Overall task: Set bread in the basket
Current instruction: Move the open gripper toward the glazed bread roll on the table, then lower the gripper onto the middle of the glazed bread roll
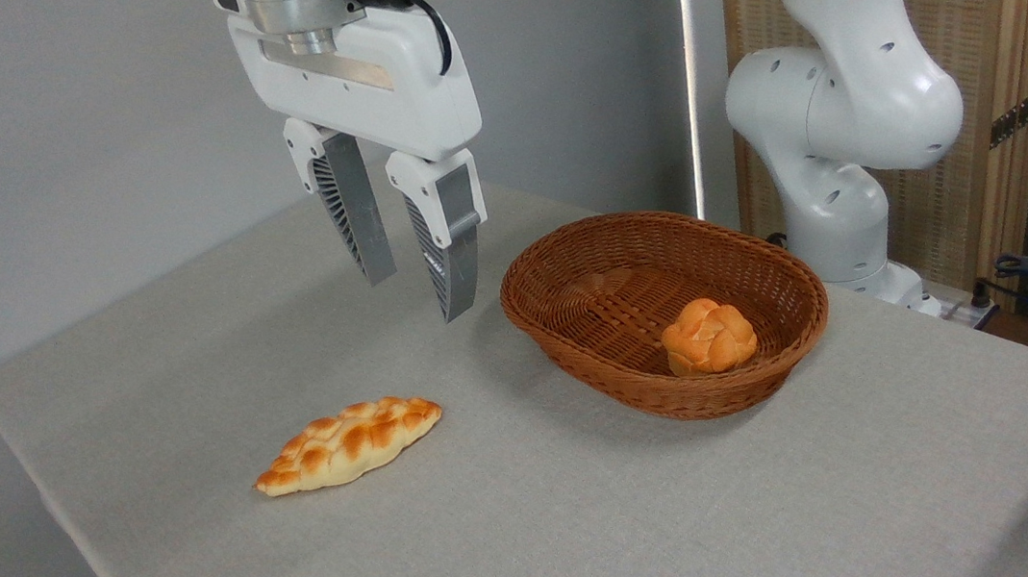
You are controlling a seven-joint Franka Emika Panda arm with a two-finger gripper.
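The bread [348,444] lay flat on the grey tabletop [191,345], left of the basket [580,358] and well apart from it, with bare cloth between the two and nothing blocking the way. The pincer [417,290] hung in the air above and behind the loaf, fingers pointing down with a gap between them, holding nothing. The basket stood on the tabletop near the arm's white base [837,194] and held one small round knotted bun [708,336] toward its right end.
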